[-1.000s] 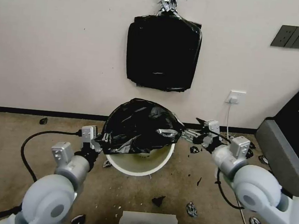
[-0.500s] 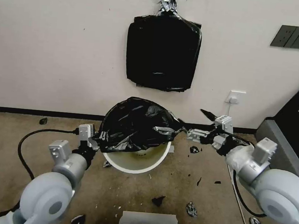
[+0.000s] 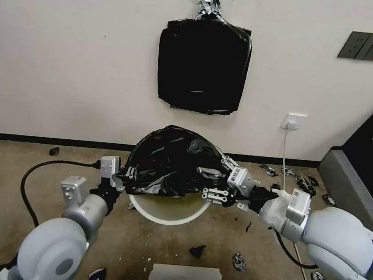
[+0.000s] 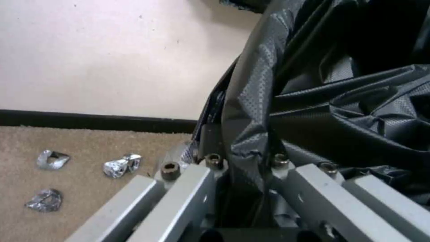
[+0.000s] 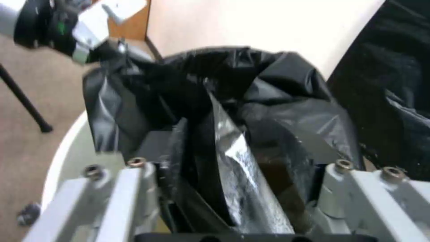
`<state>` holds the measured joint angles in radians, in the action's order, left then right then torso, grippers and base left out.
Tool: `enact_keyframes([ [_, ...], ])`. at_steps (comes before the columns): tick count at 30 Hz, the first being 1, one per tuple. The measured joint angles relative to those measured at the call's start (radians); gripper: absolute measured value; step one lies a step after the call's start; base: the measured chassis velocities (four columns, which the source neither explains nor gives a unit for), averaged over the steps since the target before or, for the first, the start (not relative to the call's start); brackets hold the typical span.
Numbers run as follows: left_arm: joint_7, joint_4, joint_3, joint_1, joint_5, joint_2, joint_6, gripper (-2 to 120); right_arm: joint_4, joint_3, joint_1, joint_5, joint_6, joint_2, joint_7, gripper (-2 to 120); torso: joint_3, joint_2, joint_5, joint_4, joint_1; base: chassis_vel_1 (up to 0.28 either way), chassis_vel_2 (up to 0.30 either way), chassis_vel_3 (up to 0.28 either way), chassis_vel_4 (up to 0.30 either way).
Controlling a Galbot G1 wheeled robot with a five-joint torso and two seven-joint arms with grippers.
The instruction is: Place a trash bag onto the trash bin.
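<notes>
Bag film billows in a dome over the trash bin, which stands on the carpet close to the far wall. The trash bag covers the bin's far and middle part; near arc of the rim is bare, cream-white, w/ the bag's lower edge hanging just above the opening.

Left claw is at the bag's left edge, just left of the bin rim, clenched on a fold of film; in the left wrist view the film runs down between the two fingers. Right claw is at the bag's right-near edge, over the rim's right side. In the right wrist view its fingers stand apart w/ a fold of the trash bag lying between them; whether they pinch it I cannot tell. Left claw shows farther off there, at the bag's opposite edge.

Room: open carpet left and right of the bin, near side too, dotted w/ small black scraps. Far side is tight, wall right behind. Bundle of black bags hangs on the wall above. Dark furniture bounds the far right, near the right arm.
</notes>
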<state>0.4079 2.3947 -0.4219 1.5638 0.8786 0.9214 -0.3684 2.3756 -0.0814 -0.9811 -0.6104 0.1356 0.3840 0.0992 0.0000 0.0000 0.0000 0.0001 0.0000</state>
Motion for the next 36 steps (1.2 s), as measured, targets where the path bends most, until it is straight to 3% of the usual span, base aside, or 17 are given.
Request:
enact_keyframes([
  [9, -0.010, 0.006, 0.003, -0.002, -0.005, -0.003, -0.003, 4, -0.015, -0.030, 0.036, 0.018, 0.000, -0.017, 0.030, 24, 0.000, 0.000, 0.0000, 0.0000, 0.000, 0.000, 0.000, 0.000, 0.000],
  [13, -0.009, 0.006, 0.007, -0.006, -0.011, -0.001, -0.004, 4, -0.018, -0.034, 0.028, 0.025, -0.007, -0.030, 0.044, 3, 0.000, 0.000, 0.0000, -0.0001, 0.000, 0.000, 0.000, 0.000, 0.000],
  [17, 0.013, 0.008, 0.007, -0.007, 0.003, 0.005, -0.006, 4, -0.007, -0.033, 0.014, 0.009, -0.023, -0.033, 0.051, 0, 0.000, 0.000, 0.0001, -0.0001, 0.000, 0.000, 0.000, 0.000, 0.000],
  [26, 0.142, 0.028, -0.018, -0.051, 0.252, 0.019, -0.050, 4, -0.011, -0.027, -0.101, 0.064, -0.162, -0.046, 0.166, 0, 0.000, 0.000, 0.0001, -0.0001, 0.000, 0.000, 0.000, 0.000, 0.000],
  [36, 0.182, 0.036, -0.049, -0.070, 0.348, 0.006, -0.070, 4, -0.040, -0.005, -0.191, 0.093, -0.213, -0.054, 0.197, 0, 0.000, 0.000, 0.0000, 0.0000, 0.000, 0.000, 0.000, 0.000, 0.000],
])
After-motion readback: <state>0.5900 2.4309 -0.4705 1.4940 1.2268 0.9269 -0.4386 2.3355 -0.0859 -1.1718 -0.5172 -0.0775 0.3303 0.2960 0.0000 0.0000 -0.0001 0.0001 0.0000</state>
